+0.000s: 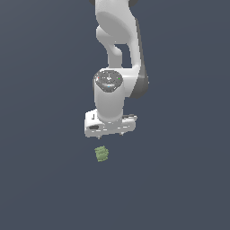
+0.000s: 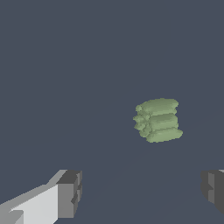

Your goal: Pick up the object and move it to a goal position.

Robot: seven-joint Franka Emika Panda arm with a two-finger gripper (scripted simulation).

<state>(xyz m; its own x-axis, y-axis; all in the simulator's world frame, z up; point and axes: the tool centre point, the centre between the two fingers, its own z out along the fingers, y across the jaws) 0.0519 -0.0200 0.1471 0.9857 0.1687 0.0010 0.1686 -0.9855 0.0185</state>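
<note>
Well apart, the gripper (image 2: 140,192) fingers (image 2: 70,192) gape near the ridged object (image 2: 157,120) (no lettering readable).

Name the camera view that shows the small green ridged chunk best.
The wrist view: the small olive-green ridged chunk fills more of the picture, with its stacked ridges clear and nothing covering it. The exterior view shows it only as a tiny green lump below the white tool.
</note>
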